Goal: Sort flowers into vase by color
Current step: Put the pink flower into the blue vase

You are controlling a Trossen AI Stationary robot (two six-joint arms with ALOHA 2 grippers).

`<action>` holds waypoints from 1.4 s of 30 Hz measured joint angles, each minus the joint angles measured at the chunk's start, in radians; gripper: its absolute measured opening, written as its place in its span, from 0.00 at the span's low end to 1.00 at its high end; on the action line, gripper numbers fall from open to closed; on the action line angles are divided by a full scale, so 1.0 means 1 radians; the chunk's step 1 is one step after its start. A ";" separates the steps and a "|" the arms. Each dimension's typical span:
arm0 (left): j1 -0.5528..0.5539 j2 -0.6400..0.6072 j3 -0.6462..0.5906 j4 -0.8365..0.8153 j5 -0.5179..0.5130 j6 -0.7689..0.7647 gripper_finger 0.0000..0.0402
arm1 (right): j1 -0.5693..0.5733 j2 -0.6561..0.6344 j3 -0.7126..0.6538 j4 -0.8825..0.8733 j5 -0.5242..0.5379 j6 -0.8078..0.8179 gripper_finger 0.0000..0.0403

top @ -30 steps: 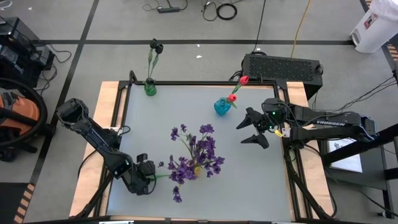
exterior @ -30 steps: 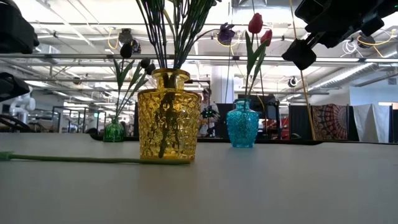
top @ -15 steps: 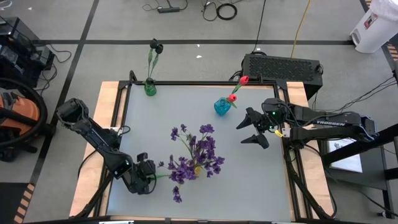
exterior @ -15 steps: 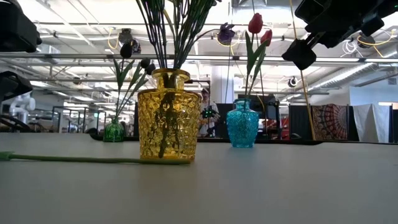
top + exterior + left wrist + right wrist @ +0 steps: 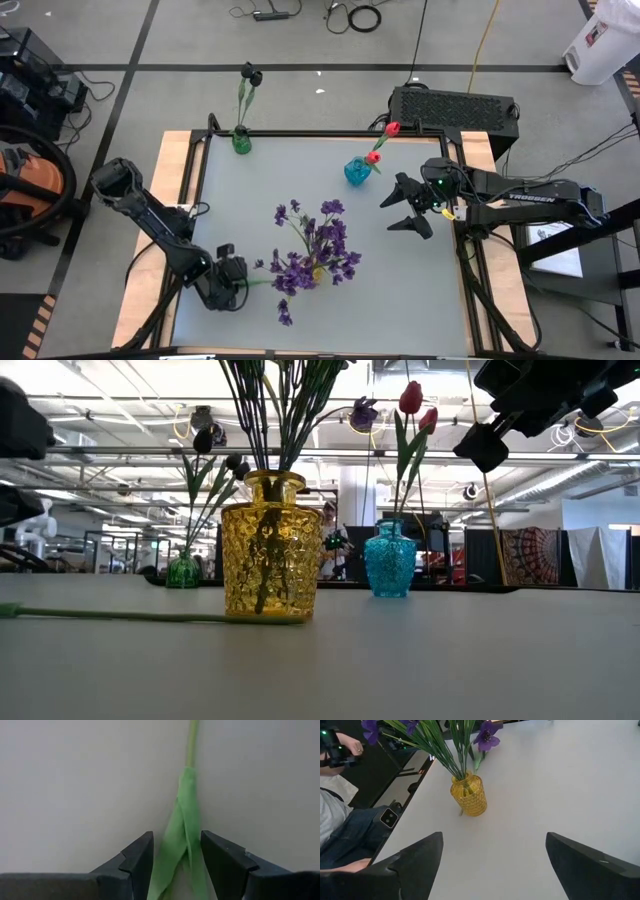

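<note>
Meanwhile, the loose stem (image 5: 130, 616) lay flat along the bench (image 5: 400, 280), crosswise in frame, left end effector (image 5: 175, 857) narrowly straddling its leafy end.

Three glass vases: one dimpled yellow vase (image 5: 272, 546), one teal bulb-shaped vase (image 5: 389, 559), one small green vase (image 5: 183, 570). Two red tulips (image 5: 415, 410). One loose green-stemmed flower (image 5: 120, 616) flat on the grey counter (image 5: 420, 660). Two dark grippers.
</note>
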 joint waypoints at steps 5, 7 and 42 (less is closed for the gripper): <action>0.000 0.000 -0.014 0.001 0.004 -0.024 0.43 | 0.000 0.000 0.000 0.000 0.000 0.000 0.86; 0.000 0.000 -0.014 0.007 0.005 -0.023 0.43 | 0.000 0.000 0.000 0.000 0.000 0.000 0.86; 0.000 -0.001 -0.003 0.020 0.149 0.076 0.03 | 0.000 0.000 0.000 0.000 0.000 0.000 0.86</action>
